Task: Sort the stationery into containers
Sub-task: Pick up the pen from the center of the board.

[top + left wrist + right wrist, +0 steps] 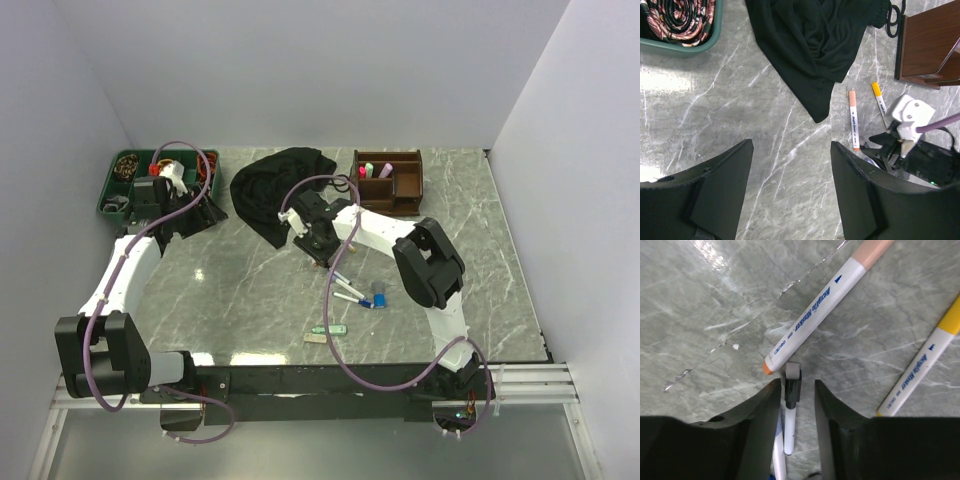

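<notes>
We see the right fingers (752,435) parted, straddling a slim black-and-white plastic pen (792,386) lying between them on the grey marble table (705,300). The left fingers (715,195) are spread, holding nothing.

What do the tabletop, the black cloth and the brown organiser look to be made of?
The tabletop looks like polished grey stone or a marble-look laminate, going by its white veins and bright glare patches. The black cloth looks like soft matte fabric, since it lies in loose folds and creases. The brown organiser is probably wood or wood veneer with a smooth satin finish, as it has flat, square-edged, warm brown panels.
</notes>
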Tool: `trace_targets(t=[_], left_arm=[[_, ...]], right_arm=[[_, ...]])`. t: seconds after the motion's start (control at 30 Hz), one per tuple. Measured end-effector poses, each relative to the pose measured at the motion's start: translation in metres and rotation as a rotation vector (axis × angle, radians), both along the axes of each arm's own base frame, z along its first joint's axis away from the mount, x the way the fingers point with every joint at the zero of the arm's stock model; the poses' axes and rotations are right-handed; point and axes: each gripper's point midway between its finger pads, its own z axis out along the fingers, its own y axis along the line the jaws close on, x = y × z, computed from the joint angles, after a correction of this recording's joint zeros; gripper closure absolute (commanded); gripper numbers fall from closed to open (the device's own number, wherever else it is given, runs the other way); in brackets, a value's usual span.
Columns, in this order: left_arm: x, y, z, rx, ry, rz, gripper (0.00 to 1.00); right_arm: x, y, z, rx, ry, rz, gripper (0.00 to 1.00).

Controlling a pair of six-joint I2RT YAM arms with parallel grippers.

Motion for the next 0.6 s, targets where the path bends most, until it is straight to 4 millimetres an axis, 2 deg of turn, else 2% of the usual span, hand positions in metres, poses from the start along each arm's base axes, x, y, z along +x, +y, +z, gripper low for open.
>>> trace_targets(t=[0.17, 0.27, 0.3, 0.4, 0.5, 0.6], left_arm=[[0.000, 0.000, 0.000, -0.003, 0.000, 0.002, 0.30], [0.001, 0.000, 0.001, -0.005, -0.003, 0.004, 0.30], [0.001, 0.000, 0.001, -0.005, -0.005, 0.004, 0.30], [0.002, 0.000, 0.002, -0.005, -0.009, 0.004, 0.30], [0.002, 0.000, 0.002, -0.005, -0.011, 0.004, 0.30], [0.003, -0.001, 0.003, -0.010, -0.015, 0.003, 0.30]], right_arm=[[-0.007, -0.006, -0.011, -0.026, 0.030, 0.004, 0.62], [-0.007, -0.006, -0.011, -0.026, 0.027, 0.008, 0.77], [-0.007, -0.006, -0.011, -0.026, 0.027, 0.011, 0.87], [-0.007, -0.006, -0.011, -0.026, 0.026, 0.023, 1.00], [-0.006, -0.006, -0.008, -0.028, 0.021, 0.035, 1.00], [-0.006, -0.007, 0.007, -0.018, -0.002, 0.052, 1.00]])
